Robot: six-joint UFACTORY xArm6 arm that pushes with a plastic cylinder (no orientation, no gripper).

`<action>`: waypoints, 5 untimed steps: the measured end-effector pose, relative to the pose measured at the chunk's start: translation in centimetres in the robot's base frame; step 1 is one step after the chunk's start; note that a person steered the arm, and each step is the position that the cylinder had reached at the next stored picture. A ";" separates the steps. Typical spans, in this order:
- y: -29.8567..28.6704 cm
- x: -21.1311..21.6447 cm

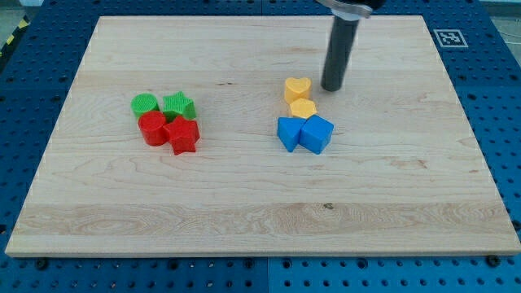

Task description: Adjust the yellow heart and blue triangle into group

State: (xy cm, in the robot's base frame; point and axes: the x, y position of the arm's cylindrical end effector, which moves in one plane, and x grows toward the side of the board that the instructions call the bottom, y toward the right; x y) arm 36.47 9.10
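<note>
The yellow heart (297, 88) lies right of the board's centre, touching a yellow hexagon (303, 108) just below it. Below the hexagon sit two blue blocks side by side: a blue triangle (288, 133) on the left and a blue cube-like block (317, 133) on the right, both touching the hexagon. The four form one tight cluster. My tip (331, 87) stands just to the right of the yellow heart, a small gap away, above the blue blocks.
A second cluster sits at the view's left: a green round block (144, 104), a green star (177, 105), a red round block (152, 129) and a red star (182, 135). The wooden board (260, 236) lies on a blue perforated table with a marker tag (448, 37) at top right.
</note>
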 end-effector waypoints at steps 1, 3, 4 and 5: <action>-2.3 0.0; -3.9 0.0; -3.9 0.0; -3.9 0.0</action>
State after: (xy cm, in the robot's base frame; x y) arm 36.48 5.18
